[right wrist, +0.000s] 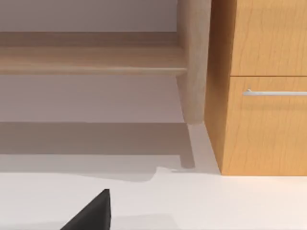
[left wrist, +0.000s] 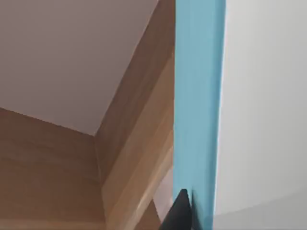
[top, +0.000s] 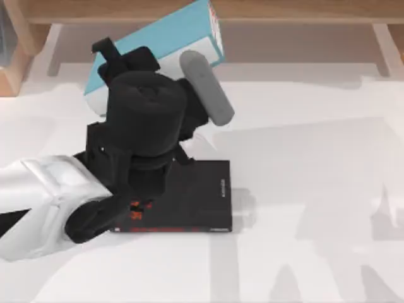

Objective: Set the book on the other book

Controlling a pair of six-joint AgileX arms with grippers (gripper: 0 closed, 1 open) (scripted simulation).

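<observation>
Top view: the left arm, glossy white at its rear link and matte black toward the wrist, reaches over the white table. Its left gripper is clamped on the book, a thick slab with a smooth light blue cover and white page edges, held tilted and lifted off the tabletop, extending from the pincer toward the table's far edge. Below the wrist, on the near side of the pincer, lies the other book, a flat black rectangle with red lettering and a red strip along its near edge; the arm partly covers it. Left wrist view: a black fingertip presses the blue cover; wood-grain panels stand beyond. Right wrist view: a wooden cabinet with a metal handle.
</observation>
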